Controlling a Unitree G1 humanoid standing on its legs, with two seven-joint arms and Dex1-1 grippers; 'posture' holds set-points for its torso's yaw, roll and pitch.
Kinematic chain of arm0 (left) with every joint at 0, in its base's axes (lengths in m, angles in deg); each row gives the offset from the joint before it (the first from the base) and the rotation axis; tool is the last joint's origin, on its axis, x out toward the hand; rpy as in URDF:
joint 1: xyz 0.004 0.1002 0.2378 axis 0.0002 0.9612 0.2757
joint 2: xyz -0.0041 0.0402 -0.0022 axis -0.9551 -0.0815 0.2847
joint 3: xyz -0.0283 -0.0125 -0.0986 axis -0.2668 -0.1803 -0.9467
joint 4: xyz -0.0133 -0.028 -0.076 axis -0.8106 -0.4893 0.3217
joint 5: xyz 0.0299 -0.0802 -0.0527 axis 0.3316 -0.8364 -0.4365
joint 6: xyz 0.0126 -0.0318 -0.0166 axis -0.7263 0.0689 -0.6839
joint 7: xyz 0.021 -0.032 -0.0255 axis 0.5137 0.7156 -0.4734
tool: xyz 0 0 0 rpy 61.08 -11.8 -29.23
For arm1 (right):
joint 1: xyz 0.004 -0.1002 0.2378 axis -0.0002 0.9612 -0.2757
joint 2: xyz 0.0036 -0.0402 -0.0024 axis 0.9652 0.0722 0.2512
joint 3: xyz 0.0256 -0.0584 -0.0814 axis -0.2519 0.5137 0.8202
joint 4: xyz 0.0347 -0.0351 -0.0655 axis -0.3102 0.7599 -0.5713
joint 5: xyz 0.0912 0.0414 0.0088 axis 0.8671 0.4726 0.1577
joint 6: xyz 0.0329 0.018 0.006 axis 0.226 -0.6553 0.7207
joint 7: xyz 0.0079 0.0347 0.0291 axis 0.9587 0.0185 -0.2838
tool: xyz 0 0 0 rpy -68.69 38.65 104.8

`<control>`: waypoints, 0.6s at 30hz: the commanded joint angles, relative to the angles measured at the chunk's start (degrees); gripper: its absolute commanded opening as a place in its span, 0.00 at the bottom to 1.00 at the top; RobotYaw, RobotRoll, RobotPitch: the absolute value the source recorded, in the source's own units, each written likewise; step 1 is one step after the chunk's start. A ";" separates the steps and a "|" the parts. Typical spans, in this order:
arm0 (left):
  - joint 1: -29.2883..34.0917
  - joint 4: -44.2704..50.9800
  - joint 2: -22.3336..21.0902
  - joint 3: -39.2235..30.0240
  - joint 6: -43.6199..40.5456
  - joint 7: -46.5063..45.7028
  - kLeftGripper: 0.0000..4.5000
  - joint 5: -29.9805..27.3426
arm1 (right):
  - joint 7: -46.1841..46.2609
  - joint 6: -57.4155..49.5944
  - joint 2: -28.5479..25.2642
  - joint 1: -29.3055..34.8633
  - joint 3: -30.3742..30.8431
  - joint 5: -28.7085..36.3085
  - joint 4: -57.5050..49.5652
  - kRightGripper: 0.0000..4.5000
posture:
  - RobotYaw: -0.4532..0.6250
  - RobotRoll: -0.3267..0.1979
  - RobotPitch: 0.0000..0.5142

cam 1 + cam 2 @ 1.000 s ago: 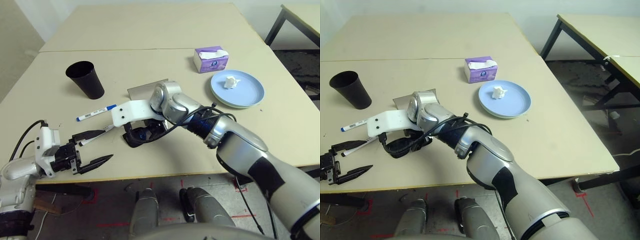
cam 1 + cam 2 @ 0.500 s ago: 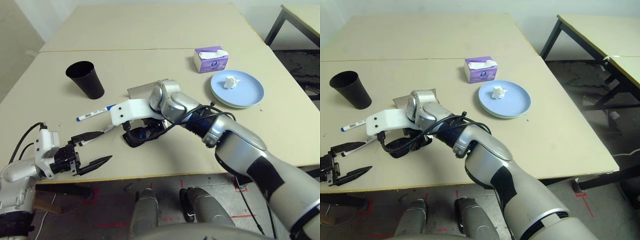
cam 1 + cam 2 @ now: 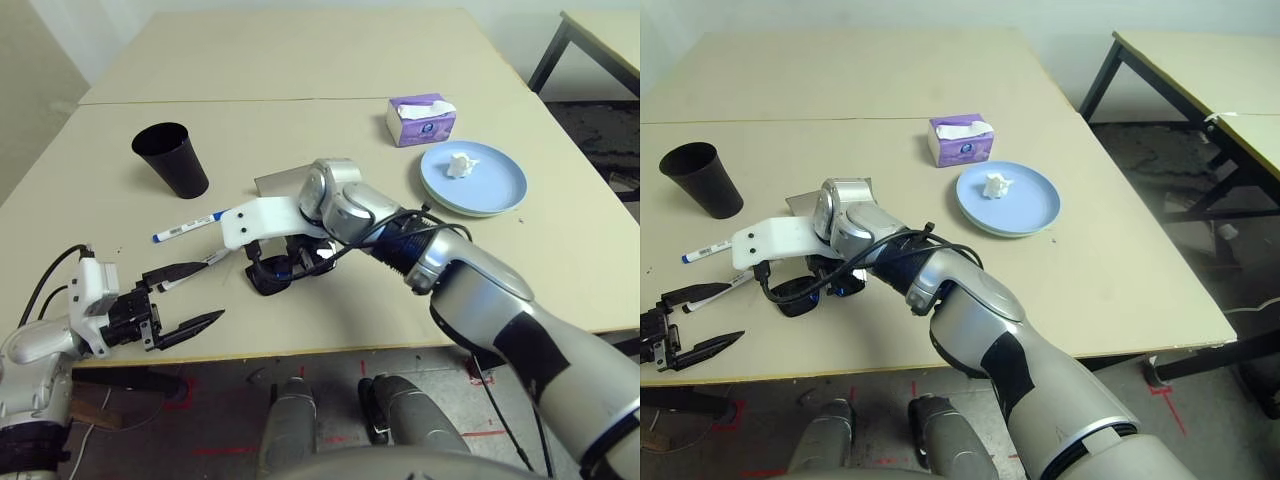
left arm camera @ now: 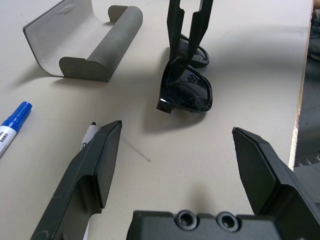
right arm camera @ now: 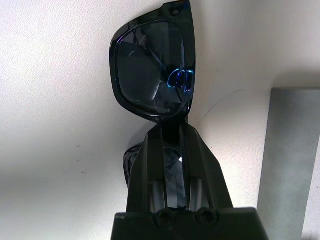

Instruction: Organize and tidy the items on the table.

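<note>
The right gripper (image 4: 187, 30) is pinching the sunglasses (image 4: 186, 90) at the bridge, its two fingers drawn together around the frame, pointing steeply down at the table (image 3: 330, 130). The sunglasses are lying near the front edge, just in front of the open grey case (image 3: 290, 182), which is sitting with its flap up.

The left gripper (image 3: 185, 298) is hanging spread wide and empty near the table's front left corner, close to the black-capped pen (image 4: 89, 134).

To do this step well, I judge the grip should be kept centred on the bridge so the lenses are not tipping to one side, the lift should be straight up before swinging toward the case, and the sunglasses should go in folded side down without scraping the lenses on the case's edge.

As for writing: the blue-capped pen (image 3: 190, 227) is carrying a small printed label, too small to read. The purple tissue box (image 3: 421, 118) is showing print that cannot be made out. No brand is showing on the sunglasses or cup (image 3: 170, 158).
</note>
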 commanded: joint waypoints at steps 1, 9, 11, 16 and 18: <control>0.28 0.19 0.61 0.37 0.01 -0.11 1.00 0.54 | -0.76 -0.25 0.21 0.19 0.09 -0.03 -0.45 0.03 | 0.46 0.62 0.29; -0.12 -0.21 1.04 0.70 0.06 -0.27 1.00 0.87 | -4.70 -0.46 -2.03 -1.61 0.91 -1.25 -1.53 0.03 | 0.45 0.62 0.28; -0.37 -0.50 1.09 0.82 0.15 -0.27 1.00 1.01 | -5.13 -0.32 -2.14 -3.16 0.17 -1.17 -0.92 0.03 | 0.45 0.62 0.28; -1.28 -1.27 1.46 1.32 0.43 -0.31 1.00 1.44 | -3.19 1.71 -0.52 -8.98 -3.27 0.34 4.32 0.03 | 0.45 0.62 0.28; -1.50 -1.40 1.71 1.45 0.53 -0.30 1.00 1.63 | -1.84 3.41 0.14 -11.12 -4.47 0.49 7.39 0.03 | 0.45 0.62 0.28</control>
